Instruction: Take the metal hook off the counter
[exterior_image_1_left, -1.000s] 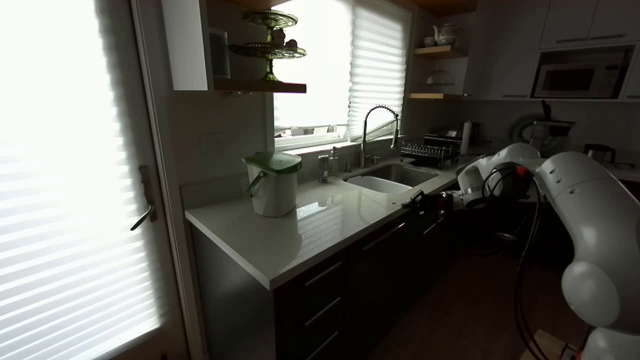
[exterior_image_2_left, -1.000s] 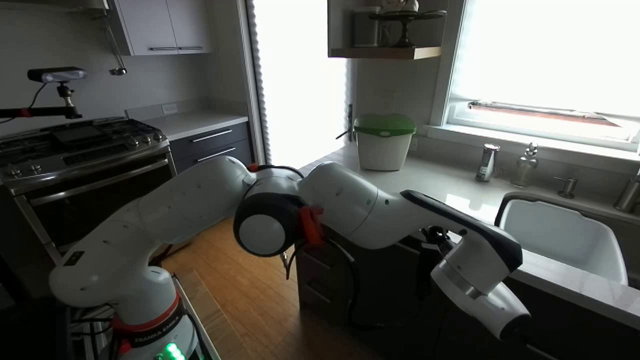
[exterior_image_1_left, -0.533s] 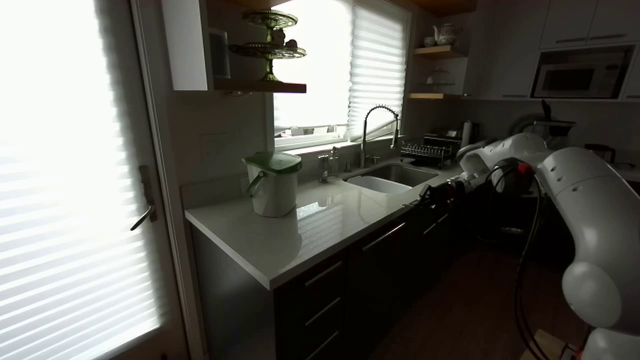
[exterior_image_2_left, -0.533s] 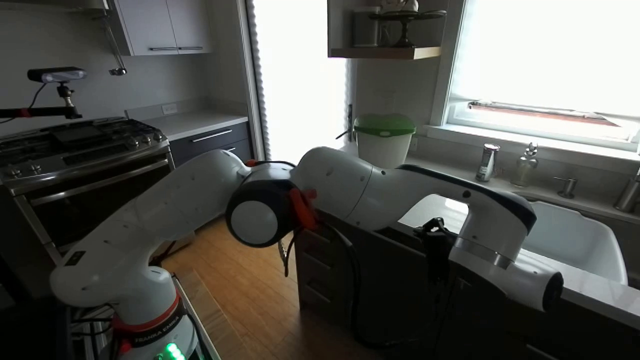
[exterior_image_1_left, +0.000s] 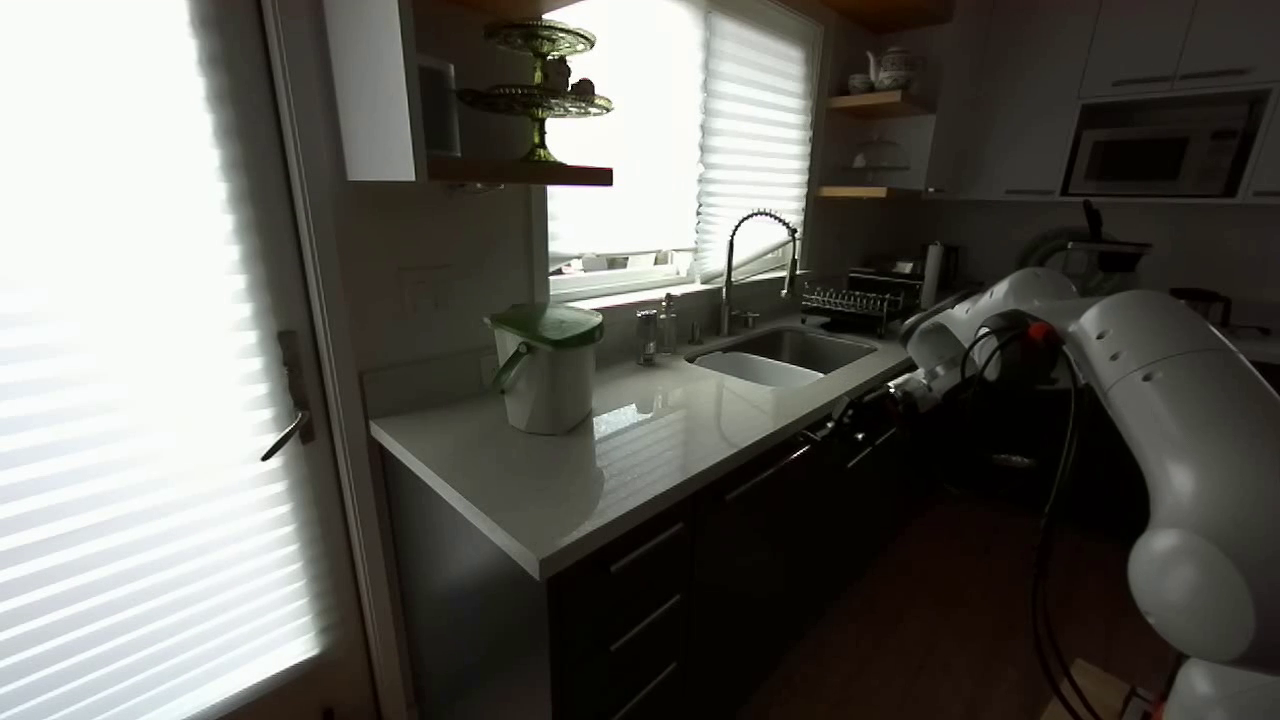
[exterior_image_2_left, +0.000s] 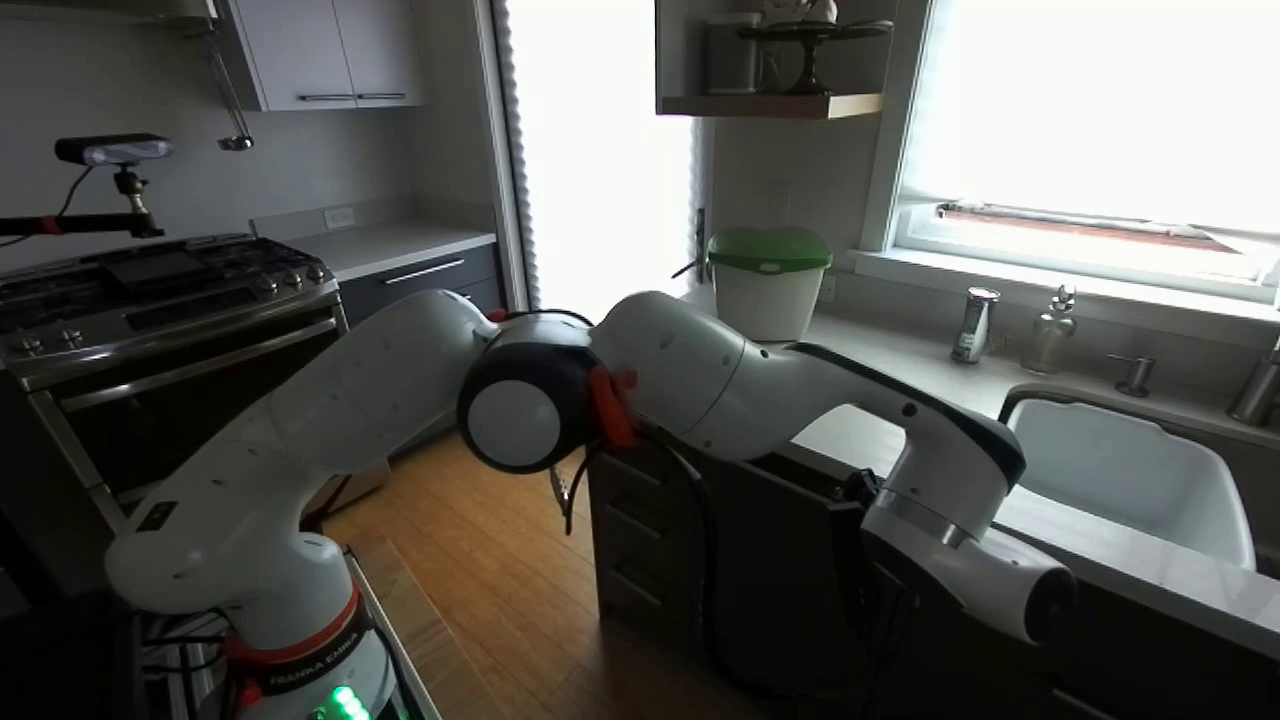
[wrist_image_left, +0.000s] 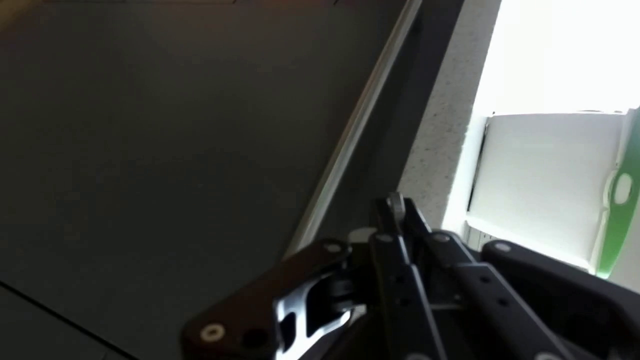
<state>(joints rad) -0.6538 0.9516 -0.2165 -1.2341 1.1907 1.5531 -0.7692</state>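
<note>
Both exterior views are looking down from farther back, sharing the counter (exterior_image_1_left: 480, 450), green-lidded bin (exterior_image_1_left: 548, 385) and arm (exterior_image_2_left: 670, 365). The wrist view is facing closely along the counter's front, tilted sideways.

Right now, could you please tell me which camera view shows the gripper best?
The wrist view: the gripper is close up and large there, so both fingers stand out, close together. Both exterior views show it smaller, its black parts blending into the dark cabinets, so its state is hard to read.
</note>
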